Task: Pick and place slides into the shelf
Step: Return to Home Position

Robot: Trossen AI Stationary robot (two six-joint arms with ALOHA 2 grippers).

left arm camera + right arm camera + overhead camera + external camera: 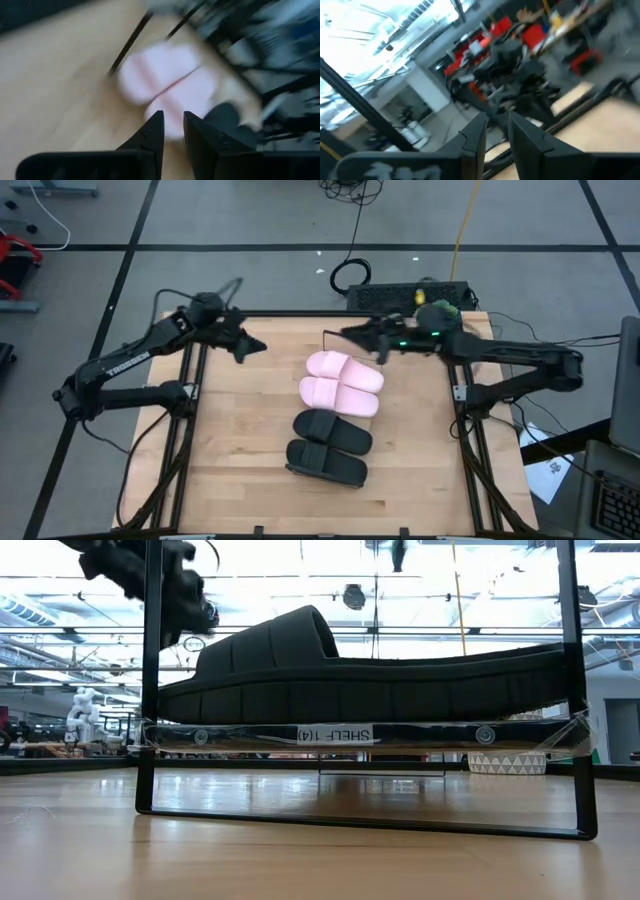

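Note:
Two pale pink slides (343, 370) (340, 395) and two black slides (333, 430) (326, 463) lie side by side in a row mid-table, soles down. The low view shows the nearest black slide (330, 670) resting on the shelf (350, 735), a board in a thin dark wire frame. My left gripper (258, 348) hovers left of the pink slides, open by a narrow gap, with nothing between its fingers (173, 117). My right gripper (345, 332) is raised beyond the row's far end and is just as narrowly open, holding nothing (496, 120).
Bare wooden tabletop (240, 440) lies left of the row and also to its right (420, 430). Dark frame rails (185, 430) run along both table sides. A black box with cables (410, 295) sits past the far edge.

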